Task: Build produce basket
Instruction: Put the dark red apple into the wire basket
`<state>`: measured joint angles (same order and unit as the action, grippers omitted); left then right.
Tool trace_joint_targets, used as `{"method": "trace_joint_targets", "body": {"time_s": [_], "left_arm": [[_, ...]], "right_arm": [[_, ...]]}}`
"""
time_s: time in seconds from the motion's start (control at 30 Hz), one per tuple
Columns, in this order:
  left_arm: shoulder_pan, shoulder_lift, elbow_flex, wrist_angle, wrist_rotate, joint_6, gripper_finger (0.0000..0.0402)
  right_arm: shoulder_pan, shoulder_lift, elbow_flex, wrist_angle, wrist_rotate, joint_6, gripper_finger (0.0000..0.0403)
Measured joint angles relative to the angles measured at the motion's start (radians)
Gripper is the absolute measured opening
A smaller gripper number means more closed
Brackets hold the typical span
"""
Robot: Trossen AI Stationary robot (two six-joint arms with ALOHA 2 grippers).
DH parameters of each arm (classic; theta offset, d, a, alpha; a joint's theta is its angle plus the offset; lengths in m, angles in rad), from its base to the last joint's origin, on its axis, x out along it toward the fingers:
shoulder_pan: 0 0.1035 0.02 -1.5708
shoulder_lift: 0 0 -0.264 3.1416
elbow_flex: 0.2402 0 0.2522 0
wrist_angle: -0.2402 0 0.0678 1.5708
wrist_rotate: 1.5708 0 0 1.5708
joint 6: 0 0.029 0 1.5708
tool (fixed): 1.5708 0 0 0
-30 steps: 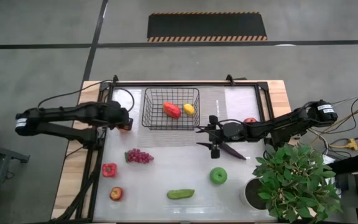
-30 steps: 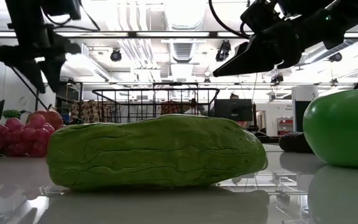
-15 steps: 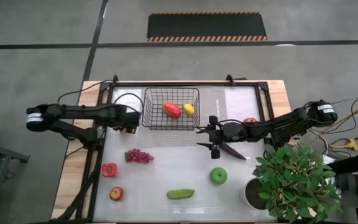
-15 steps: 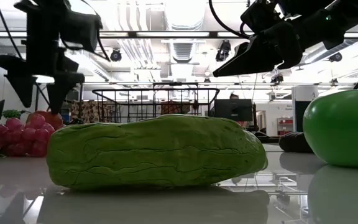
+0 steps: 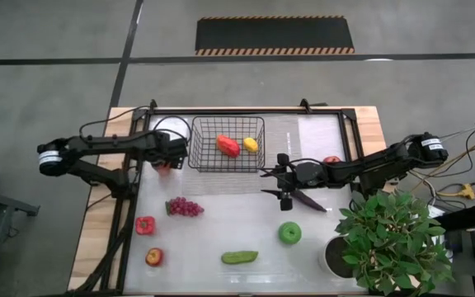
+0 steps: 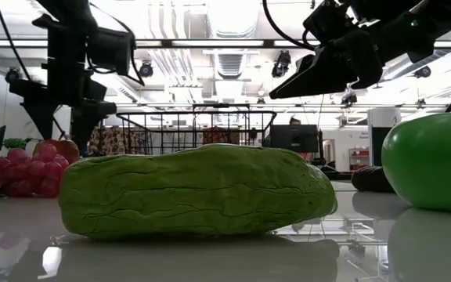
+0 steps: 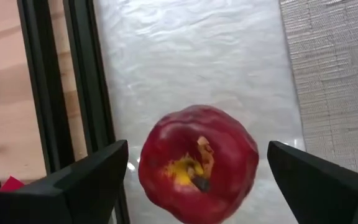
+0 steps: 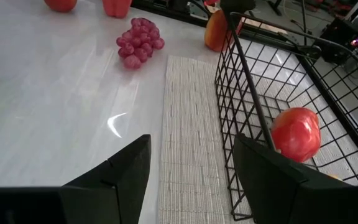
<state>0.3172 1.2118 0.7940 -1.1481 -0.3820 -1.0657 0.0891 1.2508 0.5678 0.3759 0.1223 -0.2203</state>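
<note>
Change: left gripper (image 7: 194, 171) has moved toward the basket (image 5: 226, 143) and has spread its jaws wide in the last second.
Left gripper: it hangs over a red apple (image 7: 197, 163) that sits on the table (image 5: 221, 223) just beside the basket's left side. The apple shows between the two fingers, with a gap on each side. Nothing is held yet.
Right gripper: it (image 5: 280, 176) waits near the basket's right front corner, above the table. Its jaws are part way open and hold nothing.
Basket: it stands at the back middle of the table. A red pepper (image 5: 228, 145) and a yellow lemon (image 5: 251, 144) lie inside.
Still outside: red-pink grapes (image 5: 185, 206), another red pepper (image 5: 144, 224), a second red apple (image 5: 153, 256), a cucumber (image 5: 239, 257), a green apple (image 5: 289, 233), and a red fruit (image 5: 331, 160) by the right arm.
Meaning: the left arm looks ready to drop down and pinch the apple. Most of the job is still to do.
Watch out: the apple is round and may roll if one finger bumps it first.
</note>
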Motion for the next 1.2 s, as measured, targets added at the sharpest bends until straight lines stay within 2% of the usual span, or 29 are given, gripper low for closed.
{"method": "trace_joint_targets", "body": {"time_s": [0.3,0.4,0.6,0.7,0.77,0.93,1.2], "left_arm": [[0.000,-0.002,-0.046,0.027,0.016,0.002,0.0356],[0.000,-0.002,-0.065,0.075,0.031,0.011,0.0340],[-0.005,-0.002,-0.067,0.075,0.045,0.013,0.0297],[-0.005,-0.005,-0.053,0.070,0.064,0.030,0.0289],[-0.005,-0.005,-0.037,0.058,0.090,0.032,0.0287],[-0.012,-0.007,0.033,0.001,0.078,0.088,0.0286],[-0.023,-0.001,0.287,-0.200,0.008,0.201,0.0284]], "right_arm": [[0.000,0.000,0.000,0.000,0.000,0.001,0.0215],[0.000,0.000,0.000,0.000,0.000,0.001,0.0215],[0.000,0.000,0.000,0.001,0.000,0.002,0.0215],[0.000,0.000,0.000,0.001,0.000,0.002,0.0215],[0.000,0.000,0.000,0.001,0.000,0.002,0.0215],[0.000,0.000,0.000,0.002,0.000,0.002,0.0215],[0.000,0.000,0.000,0.003,0.000,0.003,0.0215]]}}
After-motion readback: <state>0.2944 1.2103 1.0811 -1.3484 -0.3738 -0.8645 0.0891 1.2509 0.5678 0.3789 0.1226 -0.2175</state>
